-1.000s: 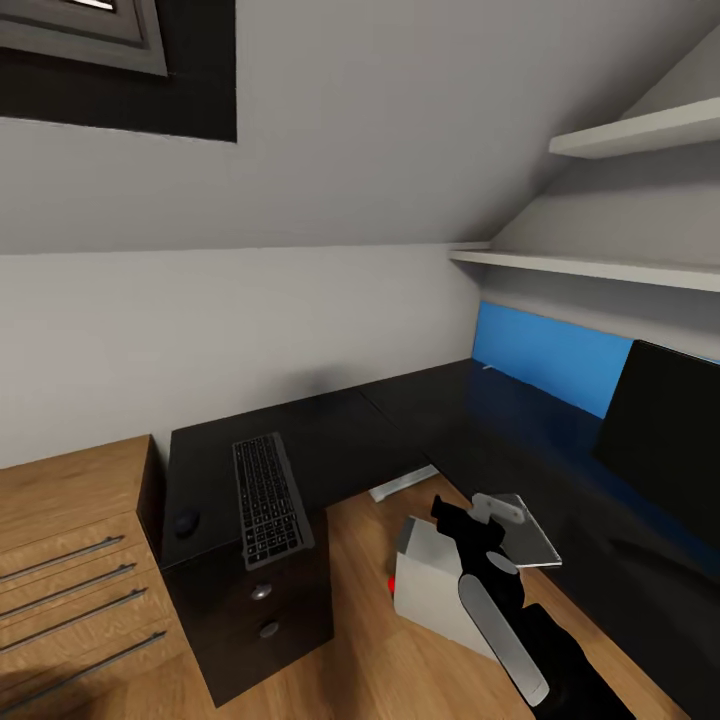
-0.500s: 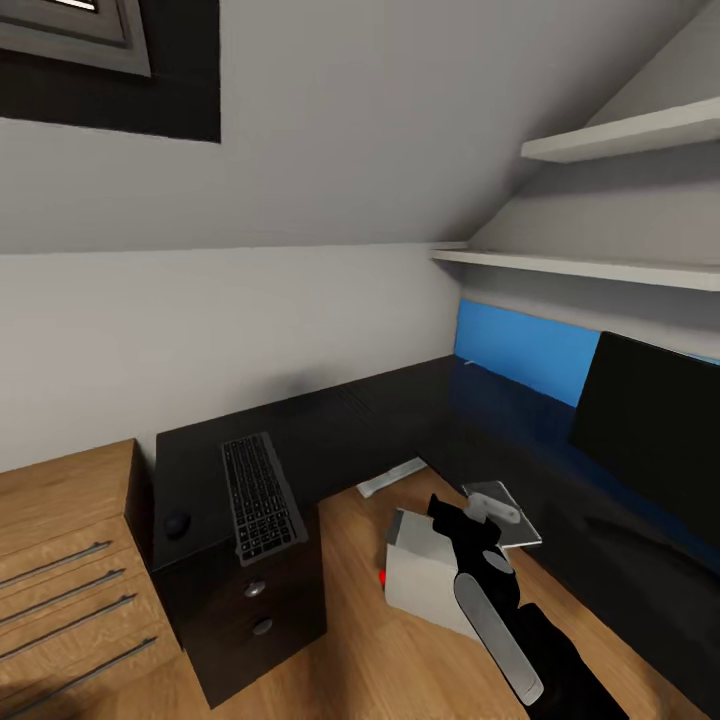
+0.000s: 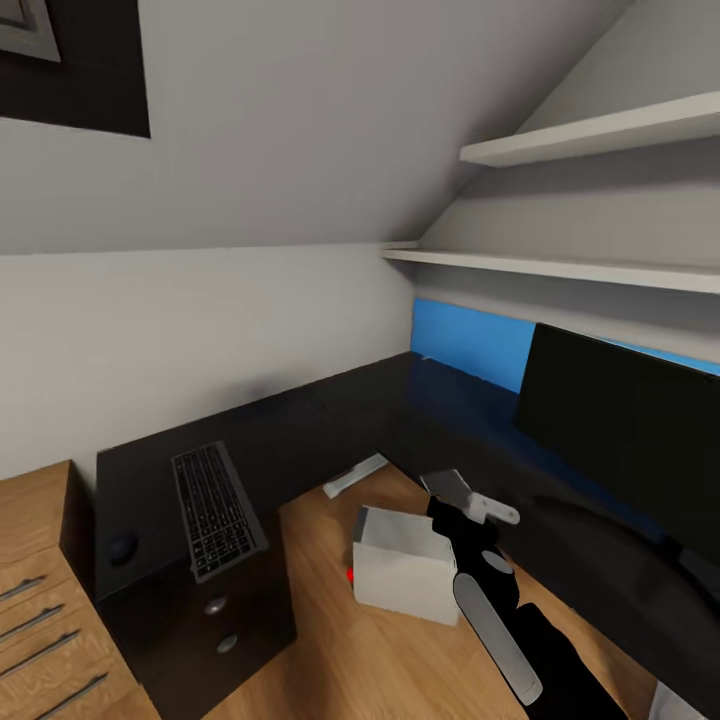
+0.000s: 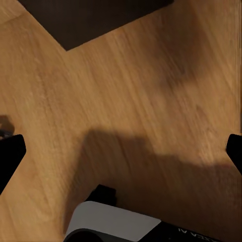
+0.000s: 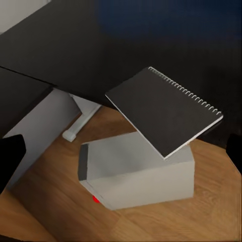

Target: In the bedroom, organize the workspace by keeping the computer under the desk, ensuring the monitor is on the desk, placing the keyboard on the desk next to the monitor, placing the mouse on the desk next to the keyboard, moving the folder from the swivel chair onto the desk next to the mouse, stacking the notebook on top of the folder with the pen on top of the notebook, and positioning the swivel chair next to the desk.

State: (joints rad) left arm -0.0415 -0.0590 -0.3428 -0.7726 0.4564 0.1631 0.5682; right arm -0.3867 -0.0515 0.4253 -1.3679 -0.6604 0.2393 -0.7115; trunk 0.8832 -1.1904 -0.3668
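The black desk bends along two walls. On its left end lie the keyboard and a small dark mouse. At the right stands the monitor. The pale grey computer sits on the floor in the desk's inner corner, its red mark showing. A dark spiral notebook juts, tilted, from the desk's edge above the computer. My right gripper is just before it, fingers wide apart. My left gripper hangs open over bare floor. Folder, pen and swivel chair are out of view.
A light wooden cabinet with bar handles adjoins the desk's left end. A bright blue panel runs along the wall behind the monitor. Two white shelves hang above under a sloping ceiling. Wooden floor lies in the desk's inner corner.
The whole picture has shifted left, so the camera has turned right; more of the monitor shows and less of the cabinet. The right arm keeps its place in the picture.
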